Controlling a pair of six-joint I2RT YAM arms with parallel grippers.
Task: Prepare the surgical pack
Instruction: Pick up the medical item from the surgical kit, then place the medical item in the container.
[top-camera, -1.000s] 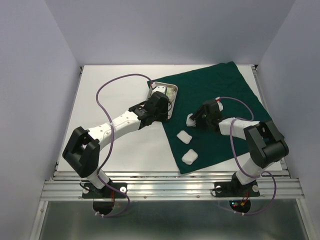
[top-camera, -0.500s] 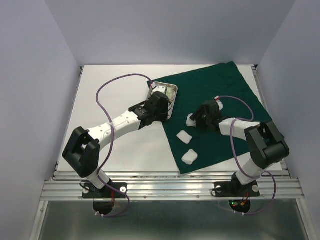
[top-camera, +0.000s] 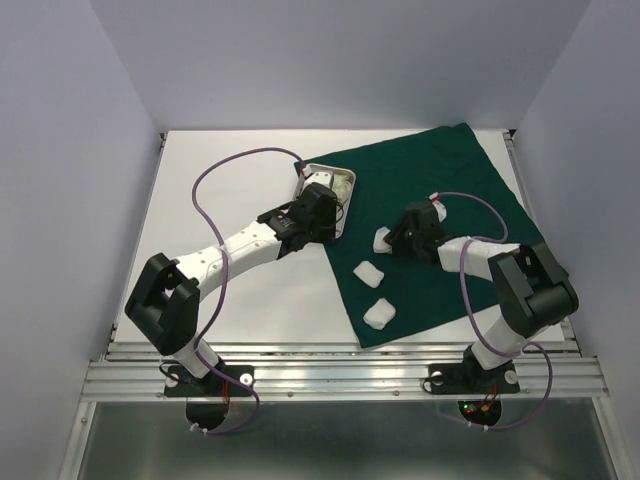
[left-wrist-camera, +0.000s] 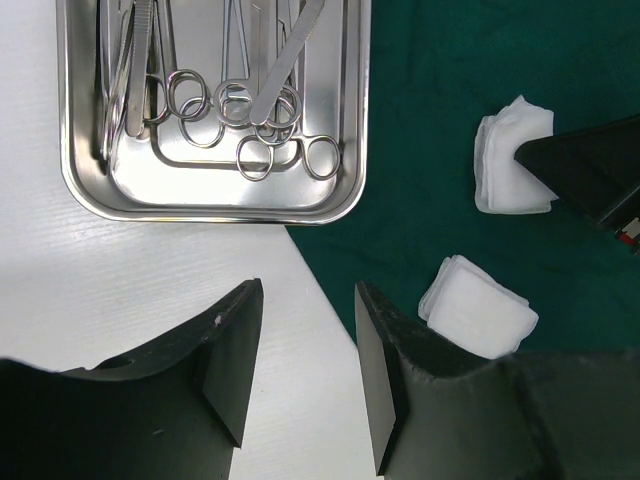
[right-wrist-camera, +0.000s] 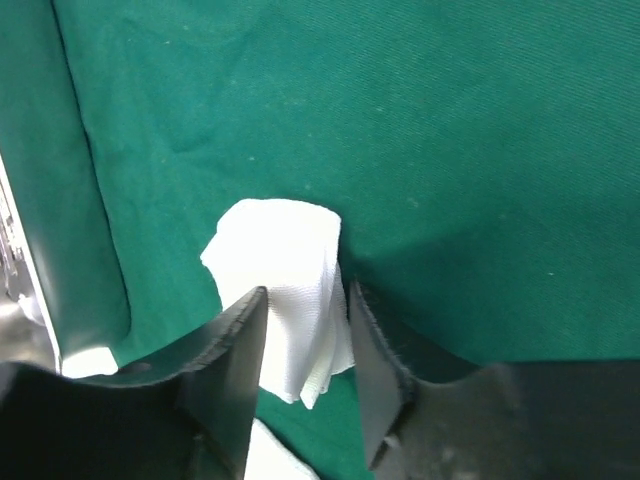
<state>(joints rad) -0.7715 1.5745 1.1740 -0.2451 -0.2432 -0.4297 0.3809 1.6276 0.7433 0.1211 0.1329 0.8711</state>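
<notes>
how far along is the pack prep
Done: drape spread, forceps in the tray. In hand: right gripper pinches one gauze pad. To do: two more pads lie loose on the drape; left gripper is open and empty.

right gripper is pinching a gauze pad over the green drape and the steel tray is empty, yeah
Not quite. The steel tray is not empty: the left wrist view shows forceps lying in it. The rest holds: the right gripper pinches a gauze pad over the green drape.
</notes>
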